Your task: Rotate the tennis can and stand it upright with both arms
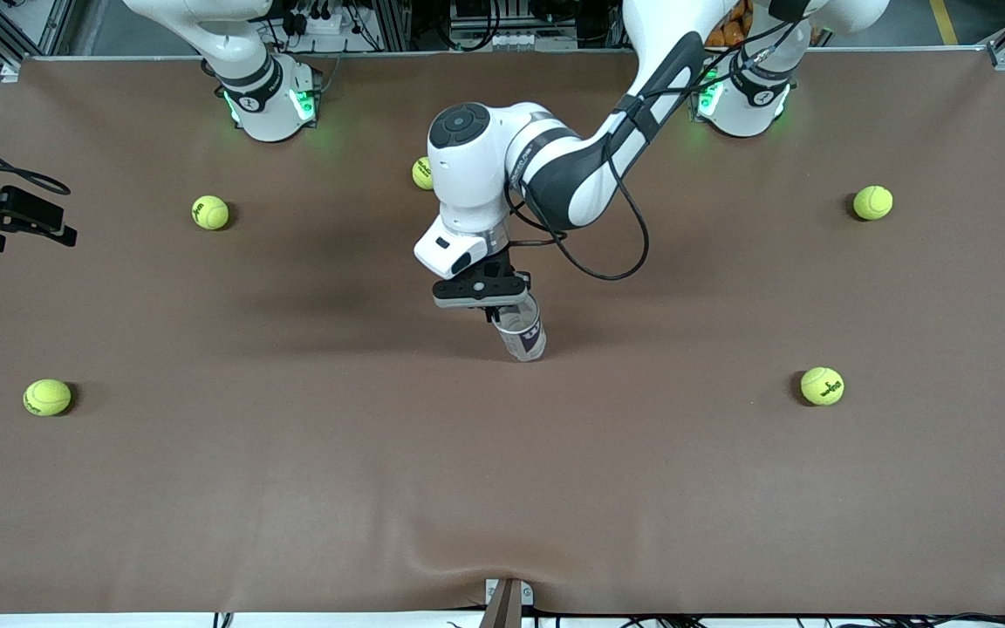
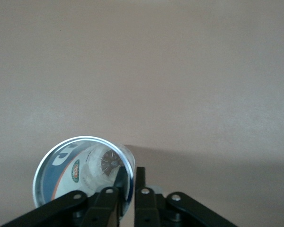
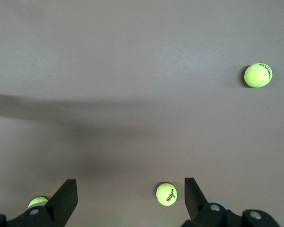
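Note:
The tennis can [image 1: 523, 336], clear with a navy and white label, stands near upright at the middle of the table with its open metal rim up. My left gripper [image 1: 502, 305] is directly over it and is shut on the rim. In the left wrist view the can [image 2: 71, 168] shows from above, and my left gripper [image 2: 131, 177] has one finger inside the wall and one outside. My right gripper [image 3: 130, 198] is open and empty, high over the table. It shows at the left edge of the front view.
Several yellow-green tennis balls lie scattered on the brown table: one [image 1: 210, 212] and one [image 1: 47, 397] toward the right arm's end, one [image 1: 422, 173] partly hidden by the left arm, one [image 1: 872, 202] and one [image 1: 822, 385] toward the left arm's end. The black device [image 1: 5, 216] at the left edge of the front view is my right gripper.

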`<state>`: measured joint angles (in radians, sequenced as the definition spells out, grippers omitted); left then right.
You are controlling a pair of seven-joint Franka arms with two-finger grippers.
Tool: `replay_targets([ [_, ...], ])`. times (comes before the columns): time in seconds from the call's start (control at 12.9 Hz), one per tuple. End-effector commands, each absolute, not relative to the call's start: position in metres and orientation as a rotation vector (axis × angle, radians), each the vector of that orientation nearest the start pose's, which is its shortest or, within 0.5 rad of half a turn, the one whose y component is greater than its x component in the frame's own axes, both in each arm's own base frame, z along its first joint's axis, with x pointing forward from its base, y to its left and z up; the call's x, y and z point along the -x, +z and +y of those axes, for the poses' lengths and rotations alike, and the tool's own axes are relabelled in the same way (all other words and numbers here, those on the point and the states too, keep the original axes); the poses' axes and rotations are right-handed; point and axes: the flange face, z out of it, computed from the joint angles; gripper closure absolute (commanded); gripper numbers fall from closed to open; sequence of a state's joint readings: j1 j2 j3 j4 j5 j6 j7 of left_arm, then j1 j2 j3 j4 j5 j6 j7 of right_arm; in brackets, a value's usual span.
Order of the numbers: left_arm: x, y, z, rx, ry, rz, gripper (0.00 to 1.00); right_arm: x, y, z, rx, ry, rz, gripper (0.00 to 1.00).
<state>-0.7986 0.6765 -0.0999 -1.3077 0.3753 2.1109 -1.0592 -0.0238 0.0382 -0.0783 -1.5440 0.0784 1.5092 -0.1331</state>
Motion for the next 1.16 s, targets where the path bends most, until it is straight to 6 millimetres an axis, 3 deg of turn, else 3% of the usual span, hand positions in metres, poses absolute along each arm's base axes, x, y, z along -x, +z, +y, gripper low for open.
replay_targets([
  [0.0,-0.495,0.365,-0.567,3.055,-0.522,-0.034,0.0,-0.554,0.616,-0.046,3.036,0.079,-0.067,0.0],
  [0.16,-0.495,0.386,-0.565,3.074,-0.543,-0.053,0.0,-0.554,0.616,-0.047,3.038,0.077,-0.067,0.0],
  [0.31,-0.497,0.42,-0.556,3.08,-0.574,-0.082,0.0,-0.554,0.616,-0.046,3.036,0.079,-0.069,0.0],
  [0.47,-0.504,0.447,-0.535,3.052,-0.563,-0.137,0.0,-0.555,0.615,-0.04,3.038,0.082,-0.086,0.0],
  [0.54,-0.507,0.47,-0.522,3.043,-0.574,-0.171,0.0,-0.555,0.615,-0.037,3.042,0.086,-0.093,0.0],
  [0.78,-0.532,0.536,-0.453,3.039,-0.51,-0.291,0.0,-0.555,0.613,-0.033,3.042,0.096,-0.104,0.0],
  [0.93,-0.552,0.574,-0.39,3.073,-0.409,-0.224,0.0,-0.555,0.613,-0.033,3.046,0.095,-0.104,0.0],
  [1.09,-0.574,0.607,-0.314,3.104,-0.335,-0.15,0.0,-0.555,0.614,-0.035,3.06,0.095,-0.102,0.0],
])
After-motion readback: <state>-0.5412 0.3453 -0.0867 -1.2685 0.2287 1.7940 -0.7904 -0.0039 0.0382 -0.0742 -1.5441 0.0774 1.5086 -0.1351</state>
